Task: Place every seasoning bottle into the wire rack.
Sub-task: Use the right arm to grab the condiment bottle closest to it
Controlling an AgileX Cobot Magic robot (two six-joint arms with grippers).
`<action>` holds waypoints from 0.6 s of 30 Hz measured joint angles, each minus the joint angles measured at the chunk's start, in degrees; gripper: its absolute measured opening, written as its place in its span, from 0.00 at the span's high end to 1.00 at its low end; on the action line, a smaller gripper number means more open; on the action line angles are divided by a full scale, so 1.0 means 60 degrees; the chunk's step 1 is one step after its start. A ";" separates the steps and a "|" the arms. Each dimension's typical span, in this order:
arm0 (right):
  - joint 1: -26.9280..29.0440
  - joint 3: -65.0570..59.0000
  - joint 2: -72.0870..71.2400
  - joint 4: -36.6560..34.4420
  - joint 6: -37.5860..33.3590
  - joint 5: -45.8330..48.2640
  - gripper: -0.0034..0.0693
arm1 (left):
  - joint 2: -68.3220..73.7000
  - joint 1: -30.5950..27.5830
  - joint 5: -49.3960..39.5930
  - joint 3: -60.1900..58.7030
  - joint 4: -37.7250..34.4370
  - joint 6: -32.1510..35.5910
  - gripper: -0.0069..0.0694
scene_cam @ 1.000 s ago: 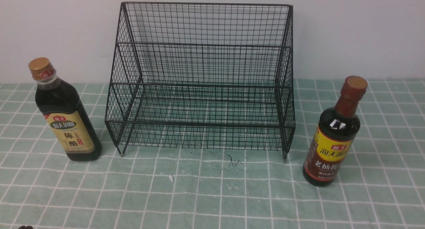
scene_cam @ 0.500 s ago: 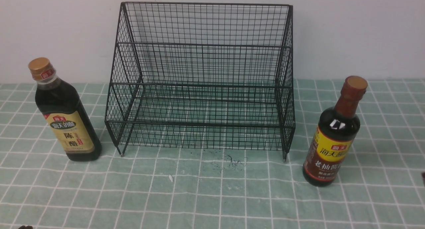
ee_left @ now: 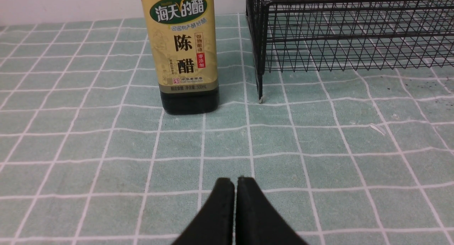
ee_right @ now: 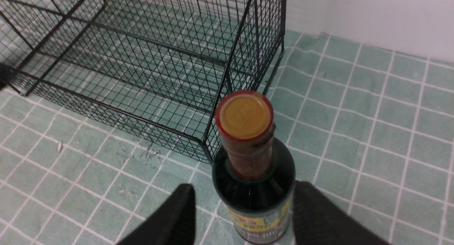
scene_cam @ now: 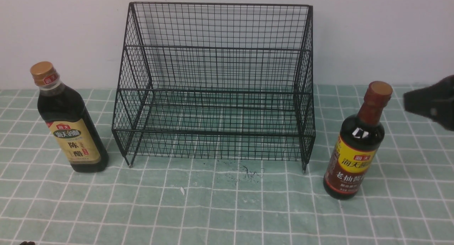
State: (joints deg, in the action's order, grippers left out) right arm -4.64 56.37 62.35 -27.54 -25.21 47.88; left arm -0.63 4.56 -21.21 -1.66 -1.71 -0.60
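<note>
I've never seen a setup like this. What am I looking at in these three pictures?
It is a robot with two arms, each ending in black jaws. One picture looks forward from between the arms; the other two come from cameras on each wrist. On the green checked cloth stand a black wire-mesh rack, a broad dark bottle with gold cap on the left and a slim-necked dark bottle with red-brown cap on the right. The left jaws are shut and empty. The right jaws stand open on either side of the slim bottle. Nothing is held.
</note>
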 joint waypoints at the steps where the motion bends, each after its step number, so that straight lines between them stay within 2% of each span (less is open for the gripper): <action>1: 0.0000 0.0000 0.0260 -0.0154 -0.0129 -0.0116 0.29 | 0.0000 0.0000 0.0000 0.0000 0.0000 0.0000 0.92; 3: 0.0000 0.0000 0.0482 -0.0288 -0.0215 -0.0223 0.22 | 0.0000 0.0000 0.0000 0.0000 0.0000 0.0000 0.92; 4: 0.0000 0.0000 0.0780 -0.0432 -0.0338 -0.0416 0.14 | 0.0000 0.0000 0.0000 0.0000 0.0000 0.0000 0.92; 5: 0.0000 0.0000 0.0884 -0.0477 -0.0400 -0.0521 0.10 | 0.0000 0.0000 0.0000 0.0000 0.0000 0.0000 0.92; 8: 0.0000 0.0000 0.1033 -0.0618 -0.0615 -0.0833 0.05 | 0.0000 0.0000 0.0000 0.0000 0.0000 0.0000 0.92; 13: 0.0000 0.0000 0.1494 -0.1286 -0.1481 -0.1398 0.04 | 0.0000 0.0000 0.0000 0.0000 0.0000 0.0000 0.92; 18: 0.0000 0.0000 0.2257 -0.2067 -0.2404 -0.1446 0.08 | 0.0000 0.0000 0.0000 0.0000 0.0000 0.0000 0.92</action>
State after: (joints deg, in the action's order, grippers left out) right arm -4.64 56.37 75.89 -39.94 -39.63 39.20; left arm -0.63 4.56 -21.21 -1.66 -1.71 -0.60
